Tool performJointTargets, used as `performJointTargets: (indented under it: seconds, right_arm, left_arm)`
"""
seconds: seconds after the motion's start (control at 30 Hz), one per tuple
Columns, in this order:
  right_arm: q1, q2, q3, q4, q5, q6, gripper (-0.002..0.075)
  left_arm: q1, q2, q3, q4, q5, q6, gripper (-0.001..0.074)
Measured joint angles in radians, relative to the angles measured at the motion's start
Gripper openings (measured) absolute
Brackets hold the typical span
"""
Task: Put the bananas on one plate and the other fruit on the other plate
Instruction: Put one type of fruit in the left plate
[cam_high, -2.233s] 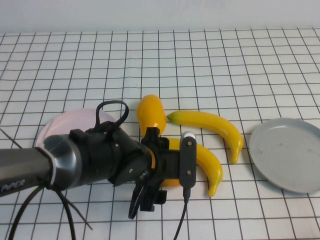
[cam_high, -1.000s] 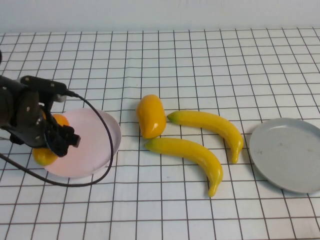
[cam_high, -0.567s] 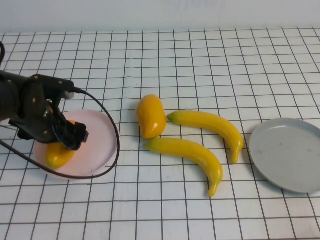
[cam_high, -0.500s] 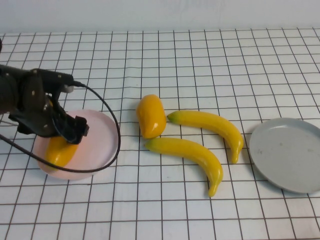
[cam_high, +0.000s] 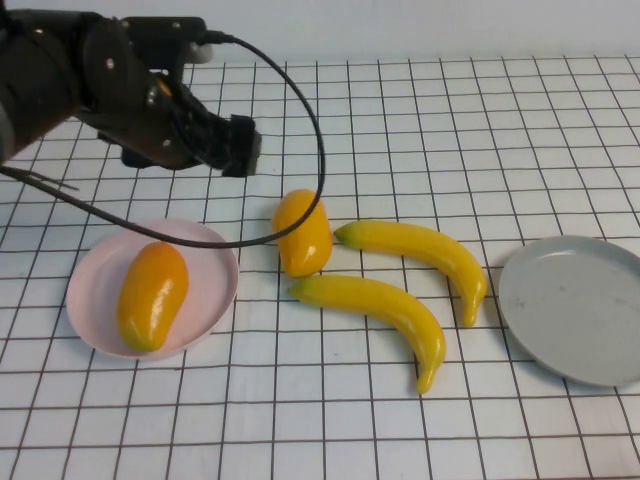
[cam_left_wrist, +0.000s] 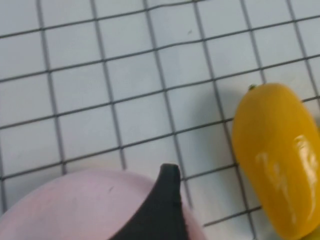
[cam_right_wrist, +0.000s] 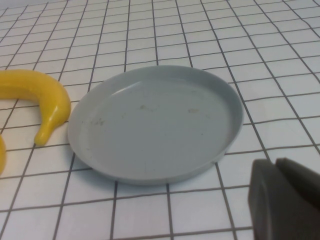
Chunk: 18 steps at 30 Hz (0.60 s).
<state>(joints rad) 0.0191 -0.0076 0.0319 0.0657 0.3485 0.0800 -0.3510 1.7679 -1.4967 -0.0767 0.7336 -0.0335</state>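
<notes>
One orange-yellow fruit (cam_high: 152, 295) lies on the pink plate (cam_high: 210, 265) at the left. The second fruit (cam_high: 303, 230) (cam_left_wrist: 277, 155) rests on the table at the centre, beside two bananas (cam_high: 420, 252) (cam_high: 385, 310). The grey-blue plate (cam_high: 575, 310) (cam_right_wrist: 155, 125) at the right holds nothing. My left gripper (cam_high: 238, 148) hangs open and empty above the table, behind the pink plate and left of the second fruit. Only one of its fingers (cam_left_wrist: 167, 200) shows, over the pink plate's rim (cam_left_wrist: 75, 210). My right gripper (cam_right_wrist: 276, 167) is shut, low beside the grey-blue plate, and is outside the high view.
The left arm's black cable (cam_high: 315, 130) loops down over the table between the pink plate and the central fruit. A banana tip (cam_right_wrist: 50, 107) lies close to the grey-blue plate's rim. The white gridded tabletop (cam_high: 450, 130) stretches behind the fruit.
The left gripper let go of the fruit on the pink plate, then rose and moved back and right toward the central fruit. The fruit settled on the plate.
</notes>
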Motion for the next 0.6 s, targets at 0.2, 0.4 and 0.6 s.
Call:
performJointTargets:
  seconds: [0.2, 0.4, 0.6]
  right_arm:
    - [0.0, 0.0, 0.0, 0.0, 0.0, 0.0, -0.0015]
    - [0.0, 0.0, 0.0, 0.0, 0.0, 0.0, -0.0015]
    - [0.0, 0.0, 0.0, 0.0, 0.0, 0.0, -0.0015]
  left_arm:
    - [-0.106, 0.115, -0.045, -0.001, -0.09, -0.049, 0.0668]
    - [-0.168, 0.26, -0.136, -0.006, -0.095, -0.06, 0.0668]
    - [-0.175, 0.361, -0.237, 0.01, -0.025, -0.06, 0.0668]
